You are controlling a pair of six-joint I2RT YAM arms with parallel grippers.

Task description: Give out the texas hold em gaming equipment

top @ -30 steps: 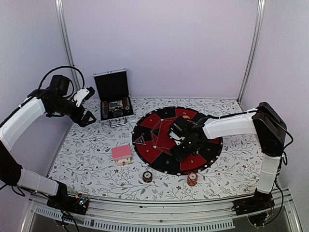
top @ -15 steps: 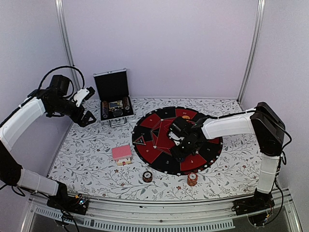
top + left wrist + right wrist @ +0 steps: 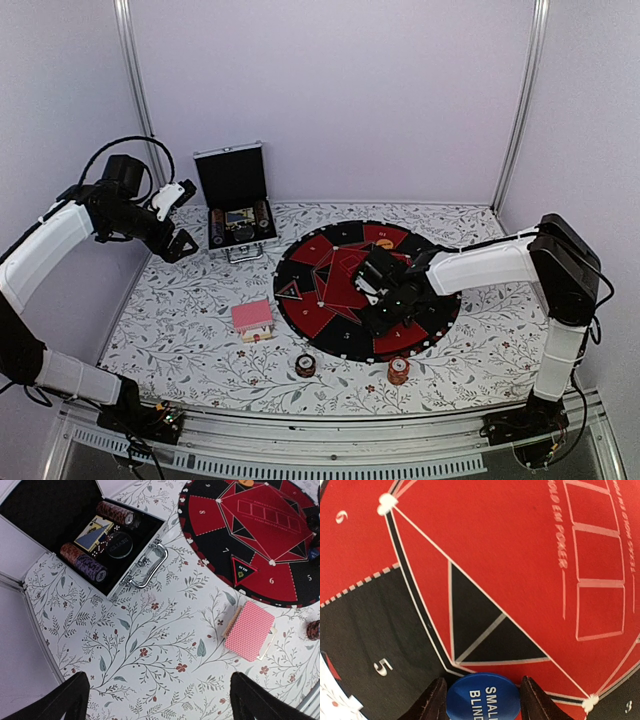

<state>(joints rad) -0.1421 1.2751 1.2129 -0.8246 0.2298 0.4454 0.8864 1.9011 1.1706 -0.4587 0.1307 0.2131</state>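
Observation:
My right gripper (image 3: 385,300) is low over the round red and black poker mat (image 3: 318,318), with its fingers closed on the two sides of a blue "SMALL BLIND" button (image 3: 482,702) near seat 5. An orange button (image 3: 384,243) lies on the mat's far part. The pink card box (image 3: 252,318) lies left of the mat and shows in the left wrist view (image 3: 250,630). Two striped chip stacks (image 3: 305,365) (image 3: 398,372) stand in front of the mat. My left gripper (image 3: 183,220) is open and empty, high at the far left.
The open silver-edged black case (image 3: 235,205) stands at the back left, holding chip rolls (image 3: 116,512) and a card deck (image 3: 95,532). Metal frame posts rise at both back corners. The table has a floral cloth (image 3: 150,650).
My right gripper has shifted a little to the right and toward the near side of the mat. The left arm has not moved.

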